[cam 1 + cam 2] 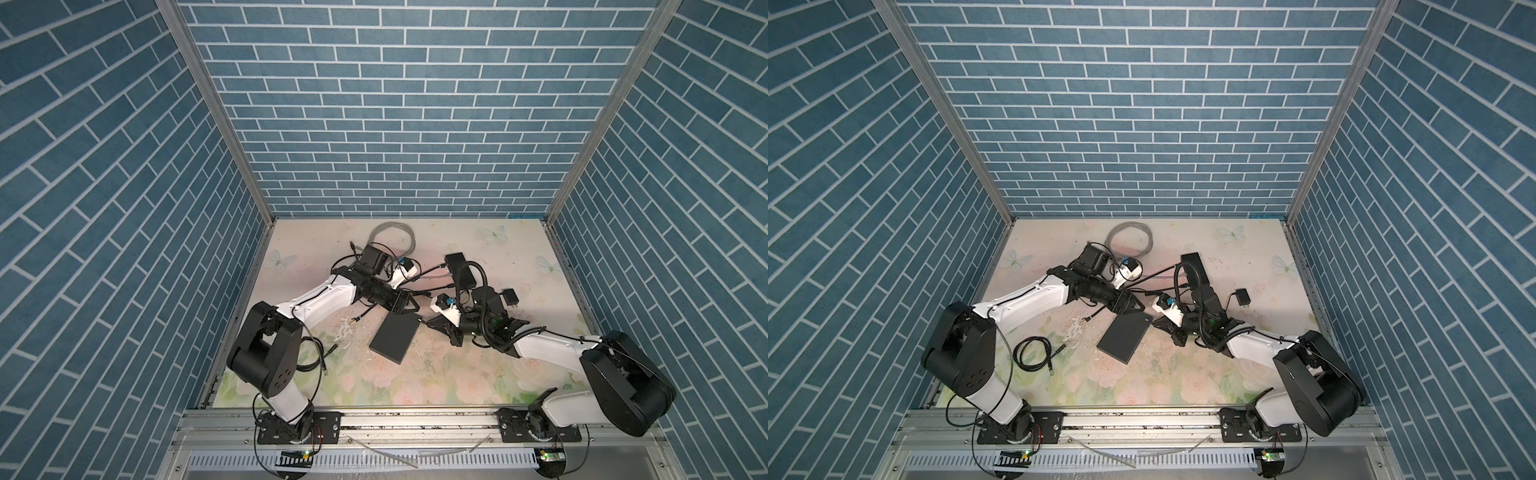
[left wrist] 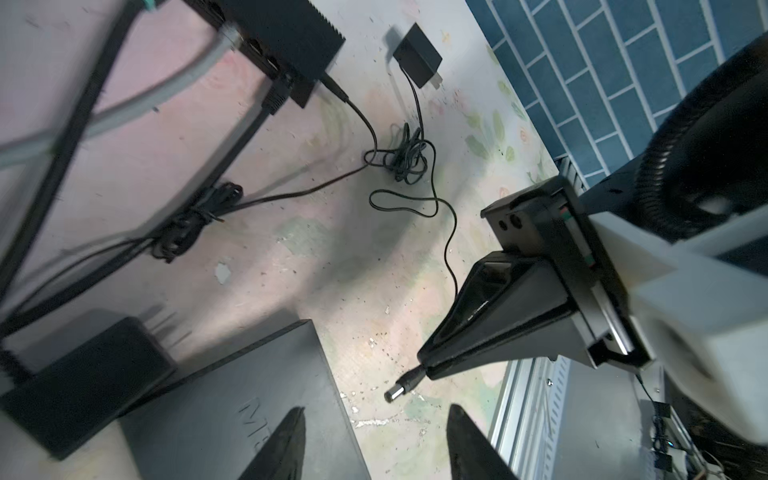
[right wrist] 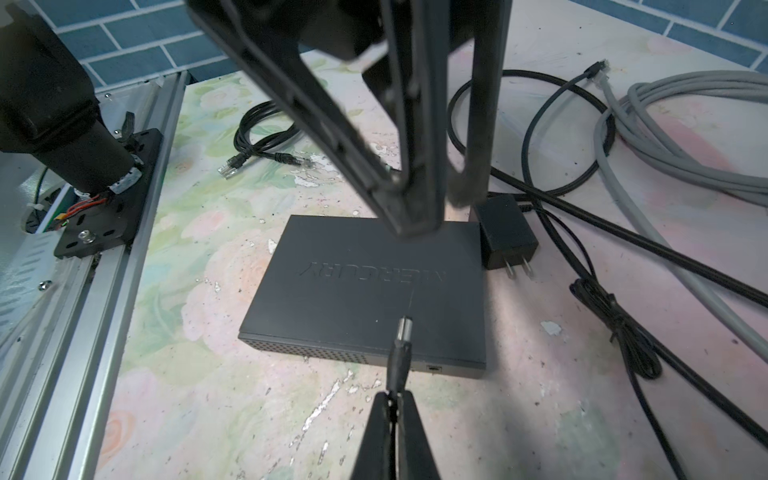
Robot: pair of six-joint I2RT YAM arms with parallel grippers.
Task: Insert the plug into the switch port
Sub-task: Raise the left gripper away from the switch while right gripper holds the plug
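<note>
**Over the desk, beside the switch: plug gripped, not yet seated**

On the floral-printed desk (image 1: 457, 374), the flat dark-grey rectangular switch box (image 3: 353, 299) lies between the two arms. Only the right wrist view shows its raised MERCURY lettering whole and its near side face, with a band of vent holes and one small slot. Both top views give just a plain dark slab. That wrist view also shows the right end effector (image 3: 392, 399) clenched on the black cylindrical barrel plug (image 3: 400, 349), whose silver tip points at the switch, outside any port. The left wrist view alone shows a strip of desk between tip and switch, and the thin black cord (image 2: 451, 249) trailing back to a tangle. The left end effector (image 2: 376, 411) is released, jaws apart and empty, above the switch's corner near the plug. It does not touch the switch.
</note>
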